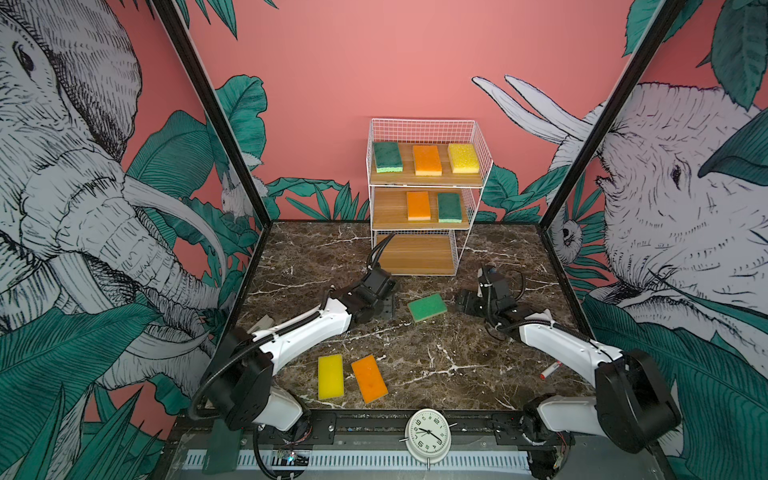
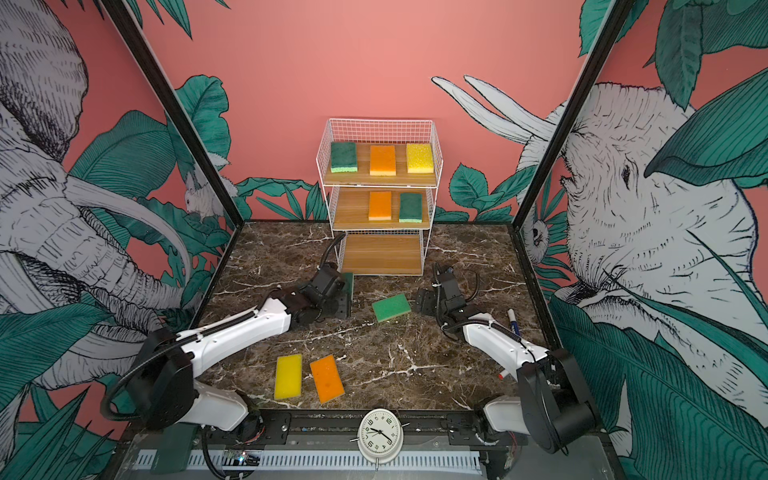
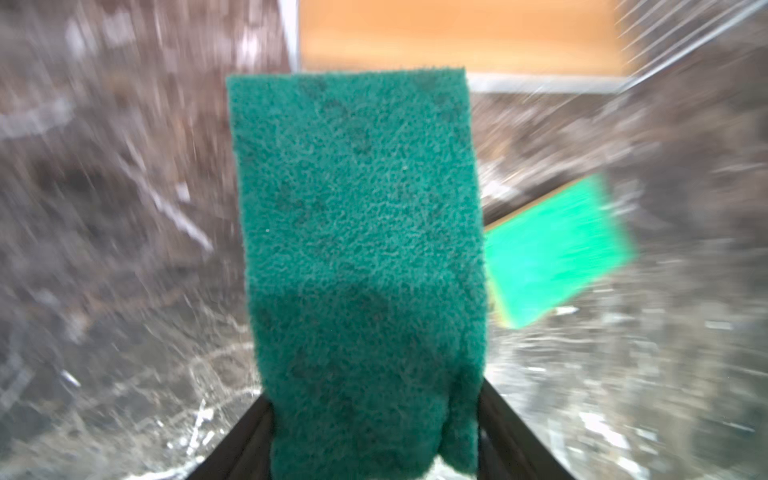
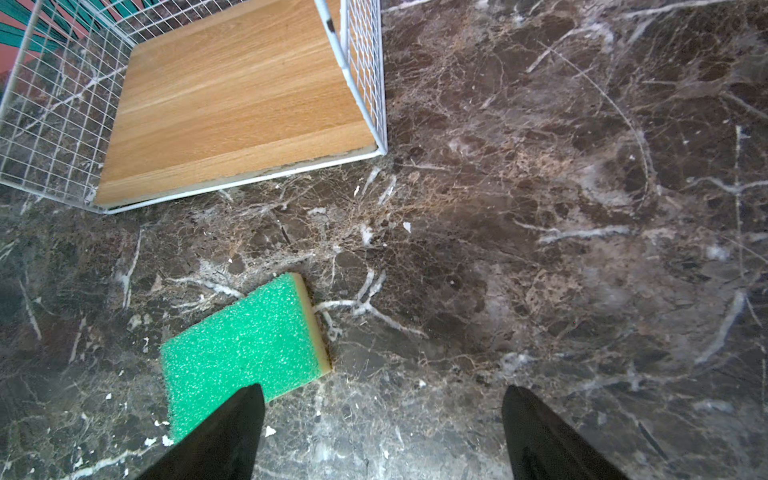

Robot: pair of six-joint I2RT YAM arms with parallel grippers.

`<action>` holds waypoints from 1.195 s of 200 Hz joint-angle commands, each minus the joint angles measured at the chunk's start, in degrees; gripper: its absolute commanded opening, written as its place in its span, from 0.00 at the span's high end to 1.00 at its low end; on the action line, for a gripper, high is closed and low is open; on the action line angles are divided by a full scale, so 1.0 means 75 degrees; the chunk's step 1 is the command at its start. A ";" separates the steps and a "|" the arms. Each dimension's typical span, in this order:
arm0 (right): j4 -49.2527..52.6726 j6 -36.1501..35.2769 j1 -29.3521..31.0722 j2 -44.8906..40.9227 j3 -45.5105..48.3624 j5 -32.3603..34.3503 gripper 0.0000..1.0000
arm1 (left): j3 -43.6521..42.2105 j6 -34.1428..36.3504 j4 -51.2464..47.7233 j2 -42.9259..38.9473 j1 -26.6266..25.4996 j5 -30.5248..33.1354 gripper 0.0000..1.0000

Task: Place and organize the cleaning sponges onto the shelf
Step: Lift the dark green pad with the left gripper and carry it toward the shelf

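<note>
Green sponge [image 3: 357, 249], gripped between left fingers [image 3: 243, 451]

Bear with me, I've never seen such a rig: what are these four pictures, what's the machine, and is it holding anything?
It is a robot with two arms, the left arm and the right arm, mounted at the front of a marble table. Two pictures come from two cameras looking down on everything; the other two come from a camera on each wrist, looking along its pincer. At the back stands a wire shelf: five sponges lie on its upper two boards, the bottom board is bare. On the table lie a light green sponge, a yellow sponge, an orange sponge and a marker pen. The left pincer grips a dark green sponge; the right pincer is open and holds nothing.
</note>
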State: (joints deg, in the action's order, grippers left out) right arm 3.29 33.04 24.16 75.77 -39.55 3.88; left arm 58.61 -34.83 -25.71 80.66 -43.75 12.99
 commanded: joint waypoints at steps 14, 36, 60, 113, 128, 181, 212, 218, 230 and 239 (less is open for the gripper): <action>-0.0339 0.0092 -0.0032 -0.0036 0.0152 0.0004 0.08 | 0.0552 0.1510 -0.0090 -0.0734 -0.0024 -0.0160 0.35; -0.0333 0.0050 -0.0028 -0.0160 0.0204 -0.0019 0.08 | 0.1193 0.2125 -0.0356 -0.0644 -0.0015 -0.0080 0.35; -0.0328 0.0025 -0.0046 -0.0313 0.0322 0.0065 0.08 | 0.1610 0.2432 -0.0214 -0.0493 0.0030 0.0100 0.35; -0.0298 0.0003 -0.0151 -0.0553 0.0498 0.0045 0.08 | 0.2295 0.2565 0.0522 -0.0109 0.0221 0.0665 0.35; -0.0295 0.0001 -0.0186 -0.0604 0.0532 0.0023 0.08 | 0.2529 0.2651 0.0656 0.0037 0.0255 0.0757 0.35; -0.0323 0.0001 -0.0259 -0.0794 0.0686 -0.0025 0.08 | 0.3160 0.2452 0.1144 0.0693 0.0419 0.0933 0.35; -0.0292 -0.0043 -0.0300 -0.0968 0.0751 -0.0024 0.08 | 0.3565 0.2363 0.1222 0.1139 0.0431 0.1154 0.35; -0.0276 -0.0054 -0.0304 -0.1003 0.0750 -0.0016 0.08 | 0.3616 0.2341 0.1257 0.1198 0.0431 0.1204 0.35; -0.0216 -0.0080 -0.0327 -0.1071 0.0747 -0.0012 0.08 | 0.3703 0.2312 0.1356 0.1309 0.0431 0.1275 0.35; -0.0172 -0.0098 -0.0352 -0.1114 0.0750 0.0010 0.08 | 0.3727 0.2312 0.1480 0.1370 0.0431 0.1344 0.35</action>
State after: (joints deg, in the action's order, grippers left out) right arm 2.00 32.91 21.98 68.95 -34.11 3.79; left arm 84.40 -16.73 -17.45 90.83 -40.71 20.64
